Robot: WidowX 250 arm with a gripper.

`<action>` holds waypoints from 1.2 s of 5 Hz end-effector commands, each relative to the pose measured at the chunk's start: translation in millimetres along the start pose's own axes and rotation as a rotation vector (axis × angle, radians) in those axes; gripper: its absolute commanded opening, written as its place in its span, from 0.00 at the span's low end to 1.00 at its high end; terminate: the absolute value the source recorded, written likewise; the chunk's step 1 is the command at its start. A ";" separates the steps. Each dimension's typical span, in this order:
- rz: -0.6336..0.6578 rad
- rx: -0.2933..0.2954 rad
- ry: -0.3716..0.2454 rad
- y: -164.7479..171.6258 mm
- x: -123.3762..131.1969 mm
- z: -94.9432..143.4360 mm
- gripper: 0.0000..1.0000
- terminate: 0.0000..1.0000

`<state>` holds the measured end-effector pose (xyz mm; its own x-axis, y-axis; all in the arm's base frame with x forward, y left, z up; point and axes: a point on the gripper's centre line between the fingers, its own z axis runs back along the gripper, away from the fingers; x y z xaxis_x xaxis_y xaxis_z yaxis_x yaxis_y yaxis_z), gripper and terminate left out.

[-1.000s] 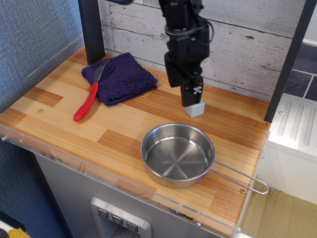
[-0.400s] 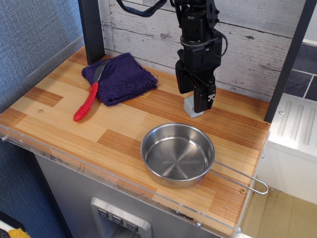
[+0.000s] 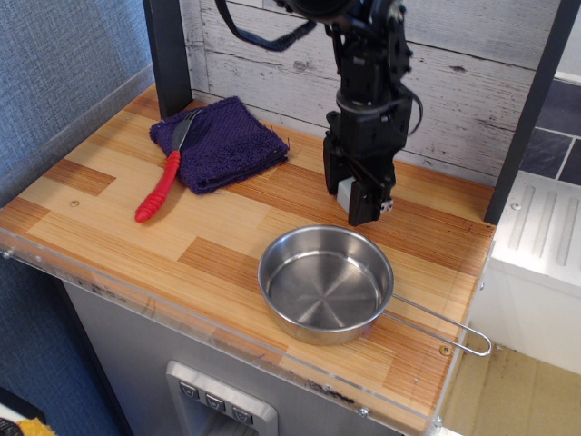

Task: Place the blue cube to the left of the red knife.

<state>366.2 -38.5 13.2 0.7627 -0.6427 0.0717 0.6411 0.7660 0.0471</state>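
Straddling the blue cube (image 3: 346, 191) low over the table (image 3: 109, 227) at back right — gripper (image 3: 357, 194) jaws spread just wider than it, one on each side; contact hard to tell. Lying well apart to the left, the red knife (image 3: 160, 186) — handle pointing toward the front-left edge, blade resting on the purple cloth (image 3: 222, 141).

The tool (image 3: 354, 195) straddles the blue cube (image 3: 346, 190), well apart from the red knife (image 3: 160, 185).
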 end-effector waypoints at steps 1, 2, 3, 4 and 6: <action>0.009 0.044 -0.036 -4.5 -2.9 17.4 0.00 0.00; 0.022 0.054 -0.042 -4.4 -6.5 18.5 0.00 0.00; -0.006 0.058 -0.051 -4.5 -1.9 22.8 0.00 0.00; -0.030 0.053 -0.078 2.7 2.9 34.0 0.00 0.00; 0.041 0.150 -0.149 28.7 -38.5 108.5 0.00 0.00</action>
<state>348.2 10.7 105.2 0.7743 -0.6050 0.1855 0.5862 0.7962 0.1499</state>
